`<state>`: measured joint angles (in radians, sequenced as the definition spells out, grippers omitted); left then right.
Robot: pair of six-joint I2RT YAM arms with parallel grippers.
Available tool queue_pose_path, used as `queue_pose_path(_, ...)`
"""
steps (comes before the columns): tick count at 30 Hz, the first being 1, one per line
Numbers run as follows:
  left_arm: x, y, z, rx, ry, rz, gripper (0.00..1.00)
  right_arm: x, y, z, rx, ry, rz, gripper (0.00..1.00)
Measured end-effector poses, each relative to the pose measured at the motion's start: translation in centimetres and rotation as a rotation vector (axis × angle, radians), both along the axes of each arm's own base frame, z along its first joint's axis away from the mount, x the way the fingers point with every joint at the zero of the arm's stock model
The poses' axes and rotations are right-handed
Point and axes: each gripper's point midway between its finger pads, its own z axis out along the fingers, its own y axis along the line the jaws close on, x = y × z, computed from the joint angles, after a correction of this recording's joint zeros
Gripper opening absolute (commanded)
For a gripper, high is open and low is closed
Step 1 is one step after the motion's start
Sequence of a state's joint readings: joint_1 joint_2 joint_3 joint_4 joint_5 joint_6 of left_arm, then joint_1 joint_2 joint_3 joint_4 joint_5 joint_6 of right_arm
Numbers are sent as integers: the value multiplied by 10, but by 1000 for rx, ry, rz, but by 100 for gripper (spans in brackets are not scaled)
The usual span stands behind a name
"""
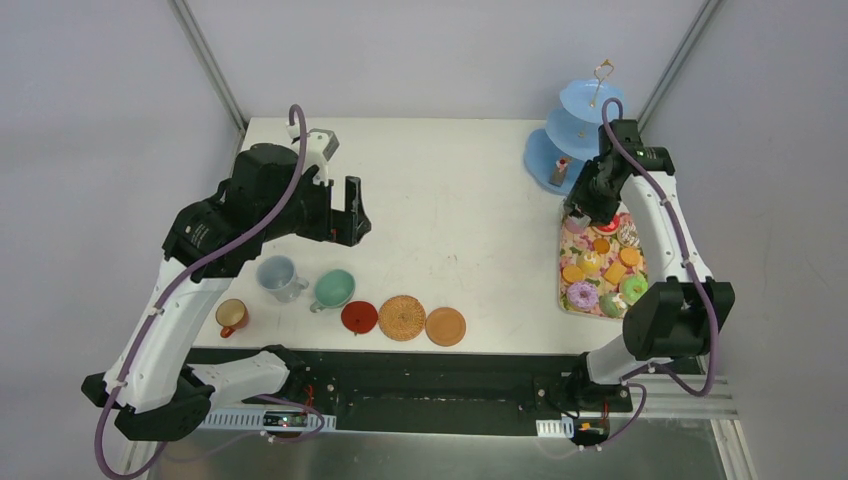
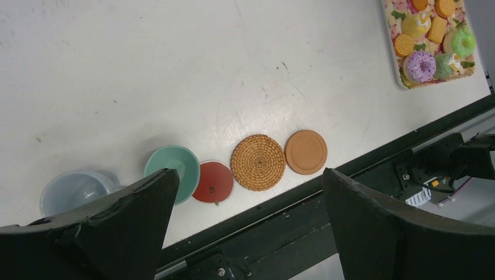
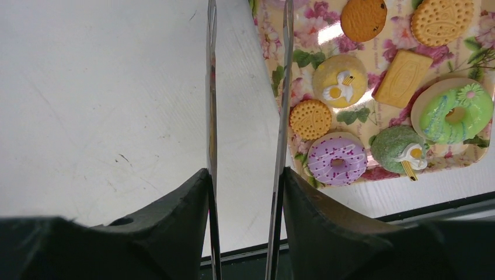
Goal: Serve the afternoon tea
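My right gripper point(image 3: 245, 172) is part open around the long metal tongs point(image 3: 211, 87), whose two blades run up past the left edge of the floral tray point(image 3: 274, 76); their tips are out of view. Donuts point(image 3: 337, 160) and biscuits point(image 3: 310, 119) lie on that tray. The light-blue stand point(image 1: 580, 125) rises just behind the right gripper point(image 1: 598, 205). My left gripper point(image 1: 352, 210) hangs open and empty above the table. Below it are the orange cup point(image 1: 232, 317), grey-blue cup point(image 1: 278, 277), mint cup point(image 1: 333, 289) and three coasters point(image 1: 402, 318) in a row.
In the left wrist view the mint cup point(image 2: 175, 169) touches the red coaster point(image 2: 214, 182), with the woven coaster point(image 2: 258, 162) and orange coaster point(image 2: 306, 151) to its right. The black base rail point(image 1: 420, 385) runs along the near table edge. A small item point(image 1: 560, 168) sits on the stand's lowest tier.
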<state>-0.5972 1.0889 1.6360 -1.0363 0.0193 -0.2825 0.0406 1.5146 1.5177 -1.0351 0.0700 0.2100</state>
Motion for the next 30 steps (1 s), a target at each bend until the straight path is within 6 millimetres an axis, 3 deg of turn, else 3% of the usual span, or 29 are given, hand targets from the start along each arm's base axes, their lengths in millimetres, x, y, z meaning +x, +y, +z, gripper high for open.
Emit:
queue_pose_path(9, 2, 5, 3, 19, -23, 16, 99, 4, -8, -24, -19, 81, 5, 51)
queue_pose_path(30, 7, 3, 3, 30, -22, 12, 99, 10, -29, -41, -51, 127, -7, 52)
